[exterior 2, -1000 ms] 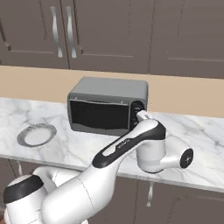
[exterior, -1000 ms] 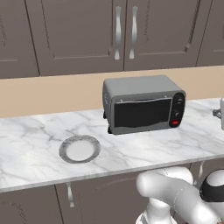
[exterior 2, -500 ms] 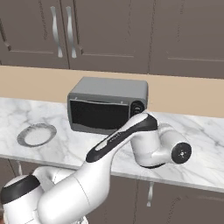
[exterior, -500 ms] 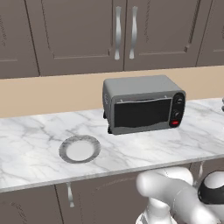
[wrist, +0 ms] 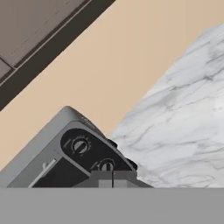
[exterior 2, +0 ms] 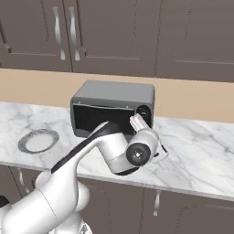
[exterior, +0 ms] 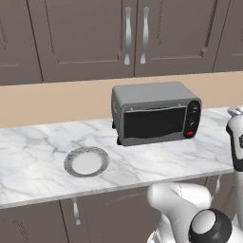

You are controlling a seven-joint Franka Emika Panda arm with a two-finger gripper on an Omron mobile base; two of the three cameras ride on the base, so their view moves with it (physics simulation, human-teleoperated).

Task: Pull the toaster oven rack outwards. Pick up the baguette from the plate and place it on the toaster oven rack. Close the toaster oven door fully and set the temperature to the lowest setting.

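The toaster oven (exterior: 154,113) sits on the marble counter (exterior: 33,156) against the tan wall, its dark glass door (exterior: 153,123) shut. The round grey plate (exterior: 86,161) lies on the counter well to the oven's left with nothing on it. The gripper (wrist: 112,179) is clenched on nothing, its fingertips pressed together just in front of the oven's black knob panel (wrist: 89,153).
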